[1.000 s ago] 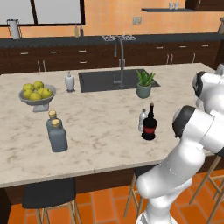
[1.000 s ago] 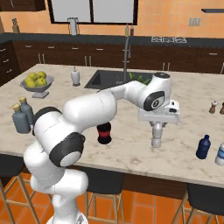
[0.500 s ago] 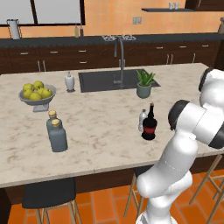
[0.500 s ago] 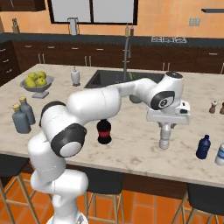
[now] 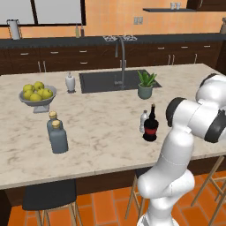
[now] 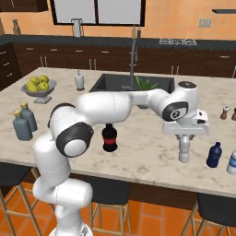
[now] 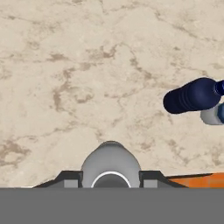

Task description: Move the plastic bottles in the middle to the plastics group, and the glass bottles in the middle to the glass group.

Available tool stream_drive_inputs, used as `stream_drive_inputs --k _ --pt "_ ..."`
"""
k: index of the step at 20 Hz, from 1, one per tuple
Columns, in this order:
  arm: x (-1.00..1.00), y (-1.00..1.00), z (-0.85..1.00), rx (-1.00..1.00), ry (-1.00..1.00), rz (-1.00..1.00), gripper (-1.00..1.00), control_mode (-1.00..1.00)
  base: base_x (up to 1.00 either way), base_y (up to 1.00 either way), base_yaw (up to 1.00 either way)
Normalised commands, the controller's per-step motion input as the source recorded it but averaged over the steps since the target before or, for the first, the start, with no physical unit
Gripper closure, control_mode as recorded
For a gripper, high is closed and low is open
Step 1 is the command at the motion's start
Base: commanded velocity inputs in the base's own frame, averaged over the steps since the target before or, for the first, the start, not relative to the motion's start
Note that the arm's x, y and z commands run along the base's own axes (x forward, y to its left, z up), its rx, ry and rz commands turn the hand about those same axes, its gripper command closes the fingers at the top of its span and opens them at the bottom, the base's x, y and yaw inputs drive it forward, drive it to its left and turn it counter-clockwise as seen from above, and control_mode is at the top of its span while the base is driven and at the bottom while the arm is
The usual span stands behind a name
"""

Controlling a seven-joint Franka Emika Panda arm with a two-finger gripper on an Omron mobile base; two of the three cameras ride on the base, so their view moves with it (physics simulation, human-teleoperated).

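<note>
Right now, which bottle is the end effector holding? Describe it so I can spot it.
On the marble island counter, near its front right edge, the end effector grips a small pale plastic bottle upright. Unlike the dark blue bottle beside it, it is translucent whitish.

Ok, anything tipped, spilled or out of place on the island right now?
Nothing stands out. The pale bottle hangs upright in the claw; the dark bottle, the cork-topped bottles and the navy bottle stand upright on the counter. No spills.
</note>
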Motion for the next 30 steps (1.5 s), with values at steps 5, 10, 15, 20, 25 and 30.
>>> stream_drive_inputs --k 5,10,15,20,25,30 --pt "0.28 -0.22 -0.12 -0.01 -0.08 0.00 1.00 -1.00 0.00 0.00 0.00" --pt "0.18 -0.19 -0.04 0.00 -0.01 0.00 1.00 -1.00 0.00 0.00 0.00" --pt "0.00 -0.05 -0.10 0.00 0.00 0.00 1.00 -1.00 0.00 0.00 0.00" --pt "0.00 0.00 -0.15 0.00 -0.02 0.00 1.00 -1.00 0.00 0.00 0.00" --pt "0.02 -0.10 -0.16 0.00 -0.07 0.00 1.00 -1.00 0.00 0.00 0.00" --pt "0.12 -0.14 -0.10 0.00 -0.05 0.00 1.00 -1.00 0.00 0.00 0.00"
